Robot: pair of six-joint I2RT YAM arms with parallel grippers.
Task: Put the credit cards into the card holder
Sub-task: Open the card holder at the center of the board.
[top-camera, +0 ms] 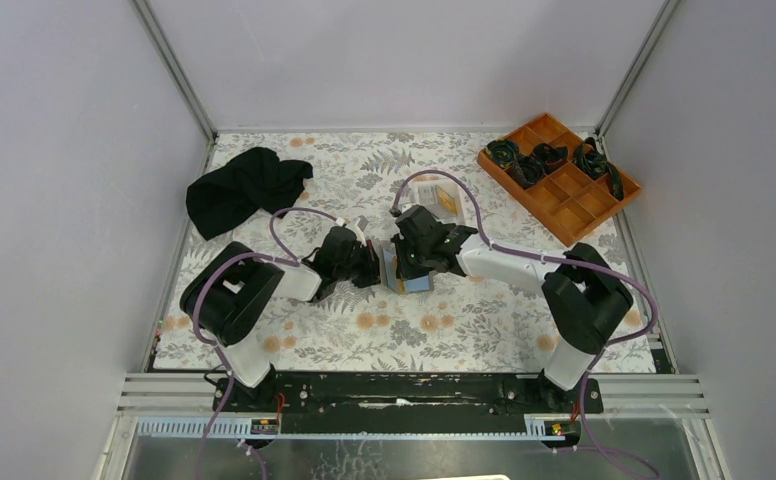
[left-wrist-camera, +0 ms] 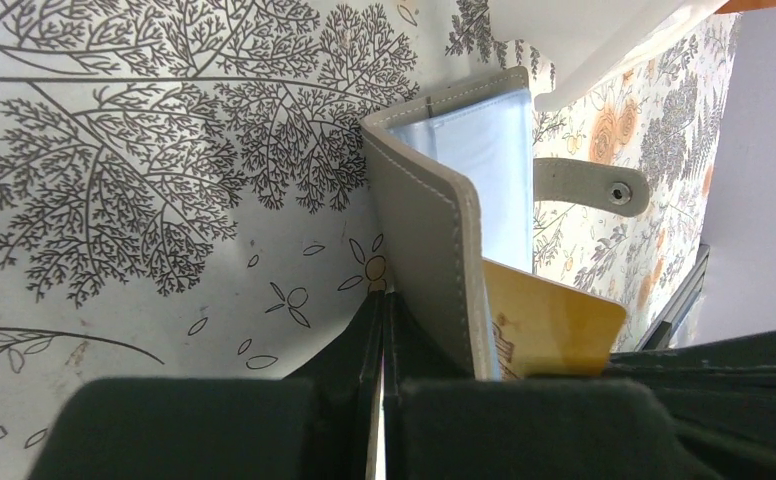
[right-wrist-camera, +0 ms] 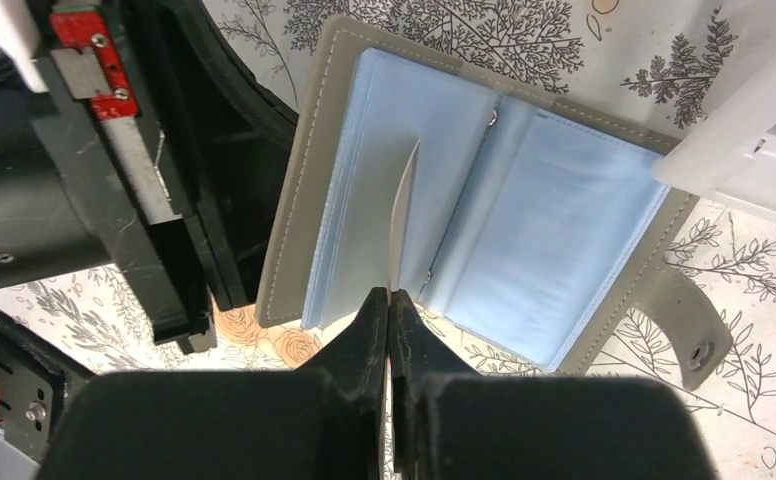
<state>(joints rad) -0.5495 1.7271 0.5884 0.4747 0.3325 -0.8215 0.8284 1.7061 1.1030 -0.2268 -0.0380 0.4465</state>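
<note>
The card holder (right-wrist-camera: pixel 524 230) lay open near the middle of the counter (top-camera: pixel 464 320). It was a small flat wallet with a matte grey cover and pale stitching along the edge. Inside it had smooth, pale blue pockets, and a grey strap with a round metal snap stuck out at one side.

Your right jaws were clenched on the orange-gold card (left-wrist-camera: pixel 554 330), a thin stiff plastic rectangle. It stood on its edge against the blue pockets, near the holder's fold.

Your left jaws were pressed together just beside the holder's grey cover, and I could not tell whether they pinched it. A white tray (right-wrist-camera: pixel 734 110) stood just beside the holder's far corner.
</note>
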